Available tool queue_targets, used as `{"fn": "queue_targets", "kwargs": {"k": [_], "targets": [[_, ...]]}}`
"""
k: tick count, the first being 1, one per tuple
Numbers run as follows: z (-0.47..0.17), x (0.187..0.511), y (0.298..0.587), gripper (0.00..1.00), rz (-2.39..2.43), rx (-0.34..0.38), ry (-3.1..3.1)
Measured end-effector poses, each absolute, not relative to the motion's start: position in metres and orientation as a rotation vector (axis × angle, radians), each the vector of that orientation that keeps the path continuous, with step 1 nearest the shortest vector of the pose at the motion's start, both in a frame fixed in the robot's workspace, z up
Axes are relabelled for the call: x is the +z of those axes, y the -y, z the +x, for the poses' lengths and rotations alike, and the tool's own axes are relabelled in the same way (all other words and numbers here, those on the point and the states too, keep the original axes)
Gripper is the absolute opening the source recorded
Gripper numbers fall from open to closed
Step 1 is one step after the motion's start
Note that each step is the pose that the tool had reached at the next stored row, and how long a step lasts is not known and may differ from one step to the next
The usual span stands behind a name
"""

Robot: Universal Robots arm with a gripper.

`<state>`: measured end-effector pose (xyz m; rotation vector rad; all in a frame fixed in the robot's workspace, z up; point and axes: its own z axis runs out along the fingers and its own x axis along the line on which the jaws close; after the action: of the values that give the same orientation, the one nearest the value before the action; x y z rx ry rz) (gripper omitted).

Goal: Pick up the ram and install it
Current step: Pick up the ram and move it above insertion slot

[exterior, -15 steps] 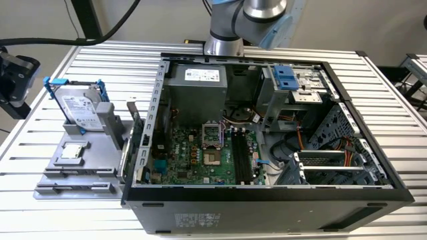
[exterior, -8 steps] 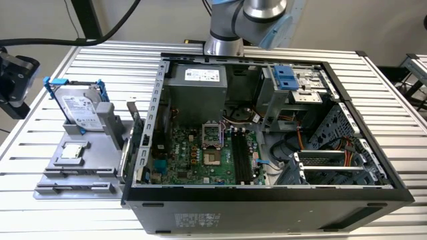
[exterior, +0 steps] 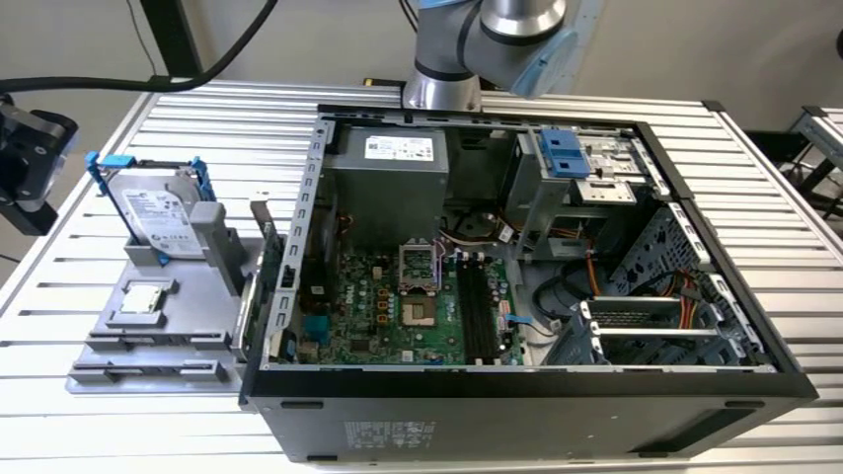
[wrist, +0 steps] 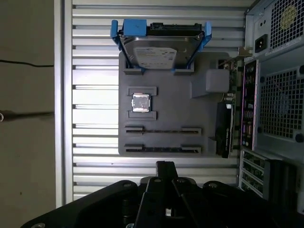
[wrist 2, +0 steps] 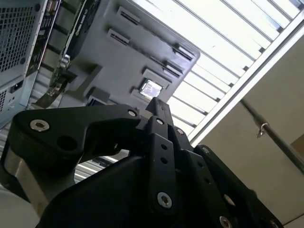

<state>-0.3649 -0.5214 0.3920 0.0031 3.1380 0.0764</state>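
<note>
Zero progress so far: the ram (wrist: 161,149) sits in its gray tray (wrist: 185,114), my gripper (wrist: 165,166) hangs nearby, pinched closed and empty.

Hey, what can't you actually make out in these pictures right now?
1. Tray slots, first wrist view: dark slivers, too thin to confirm the ram sits there.
2. Motherboard memory sockets, exterior view: too small to tell if filled.
3. Gripper: body cut off by the picture edge, both wrist views.

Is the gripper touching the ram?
Apart. The gripper hangs at the exterior view's left edge, with a plain gap to the ram in the grey tray.
</note>
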Motion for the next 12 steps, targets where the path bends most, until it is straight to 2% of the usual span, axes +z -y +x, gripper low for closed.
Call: {"fn": "queue_targets", "kwargs": {"k": [12], "targets": [[-0.3649,0.392,0.5213,0.0,-0.14,0.076,-3.139]]}}
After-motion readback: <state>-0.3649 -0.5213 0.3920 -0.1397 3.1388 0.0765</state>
